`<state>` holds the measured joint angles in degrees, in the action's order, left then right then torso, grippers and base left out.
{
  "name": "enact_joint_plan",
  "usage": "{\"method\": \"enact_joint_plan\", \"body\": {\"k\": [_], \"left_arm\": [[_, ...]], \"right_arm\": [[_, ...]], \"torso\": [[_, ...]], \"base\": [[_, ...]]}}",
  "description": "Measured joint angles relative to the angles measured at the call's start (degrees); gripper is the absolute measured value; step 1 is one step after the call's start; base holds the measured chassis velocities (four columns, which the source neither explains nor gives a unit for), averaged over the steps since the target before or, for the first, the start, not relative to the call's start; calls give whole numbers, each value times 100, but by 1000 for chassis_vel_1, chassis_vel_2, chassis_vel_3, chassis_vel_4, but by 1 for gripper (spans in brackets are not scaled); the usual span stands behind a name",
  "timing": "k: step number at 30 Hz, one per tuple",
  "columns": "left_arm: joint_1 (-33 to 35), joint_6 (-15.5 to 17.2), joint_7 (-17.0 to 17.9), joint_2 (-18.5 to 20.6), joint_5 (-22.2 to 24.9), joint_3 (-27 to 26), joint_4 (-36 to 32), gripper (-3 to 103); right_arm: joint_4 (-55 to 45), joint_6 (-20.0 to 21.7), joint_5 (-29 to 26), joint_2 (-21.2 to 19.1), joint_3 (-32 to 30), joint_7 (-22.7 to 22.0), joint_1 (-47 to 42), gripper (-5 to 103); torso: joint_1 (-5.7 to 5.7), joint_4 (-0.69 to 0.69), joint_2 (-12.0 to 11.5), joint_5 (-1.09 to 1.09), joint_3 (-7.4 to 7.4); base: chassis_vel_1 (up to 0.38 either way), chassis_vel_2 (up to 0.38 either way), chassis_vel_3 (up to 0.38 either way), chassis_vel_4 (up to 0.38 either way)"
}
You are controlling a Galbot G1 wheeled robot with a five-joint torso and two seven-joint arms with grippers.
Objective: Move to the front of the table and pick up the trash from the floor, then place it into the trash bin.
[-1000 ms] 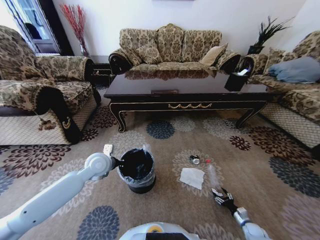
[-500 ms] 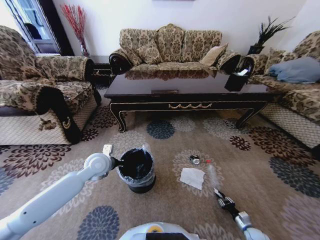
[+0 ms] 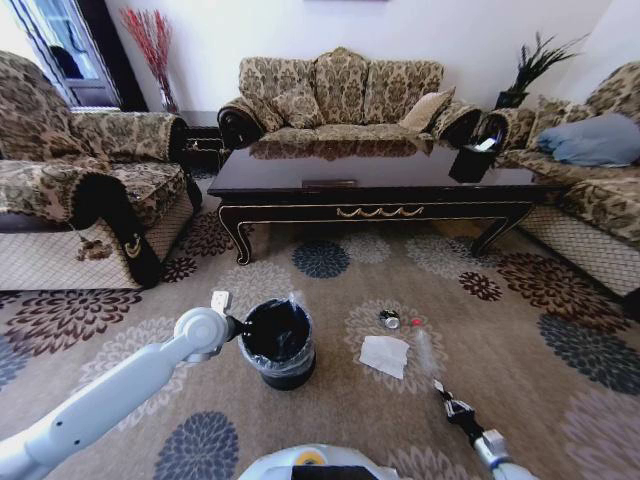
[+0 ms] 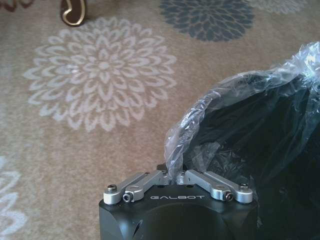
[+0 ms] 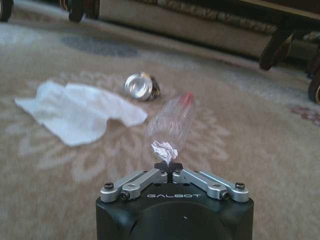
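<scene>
While the robot stands in front of the table, its right gripper [image 5: 167,167] hangs low over the floor [image 3: 330,410] with the fingers pinched together on a small crumpled white paper wad [image 5: 164,149] — a scrap of trash held up off the carpet, presumably ready for carrying. Just ahead of that gripper lies the clear plastic bottle [image 5: 171,120] on its side, red cap pointing away. Beyond it and a little toward the robot's left sits the small silvery can [image 5: 140,86], tipped over with its round end facing the gripper, and beside both spreads the flat white napkin [image 5: 80,111], touching neither as far as I can tell. All three lie untouched, so most of the picking is yet to do.

Over on the robot's left, the left gripper [image 4: 176,176] is closed on the edge of the translucent bag [image 4: 200,127] where it folds over the rim of the trash bin [image 3: 277,343]. That grip looks meant to steady the bin and keep its mouth open for a drop. In the head view the bin stands well to the left of the right gripper, with the napkin lying between them.

Farther off, past the scattered trash, the table [image 3: 380,195] stretches across the room on its curved legs, a black tissue holder [image 3: 470,162] near its far right end.
</scene>
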<state>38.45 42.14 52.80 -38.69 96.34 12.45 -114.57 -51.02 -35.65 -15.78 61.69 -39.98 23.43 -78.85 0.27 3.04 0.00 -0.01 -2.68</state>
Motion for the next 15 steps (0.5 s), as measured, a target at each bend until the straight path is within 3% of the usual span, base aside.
{"method": "enact_joint_plan", "body": {"k": [7,15], "left_arm": [[-429,0,-7,-154,16,460,116,2],[-1345,1,43,-698,107,1284,544,2]], "right_arm": [[-895,28,-540,-36,-194,-70,-561,0],[-2456,34,-963,-95,-497,-92,-1314,0]], "torso": [[0,0,0,2,0],[0,0,0,1,0]], "base": [[0,0,0,0],[0,0,0,0]]}}
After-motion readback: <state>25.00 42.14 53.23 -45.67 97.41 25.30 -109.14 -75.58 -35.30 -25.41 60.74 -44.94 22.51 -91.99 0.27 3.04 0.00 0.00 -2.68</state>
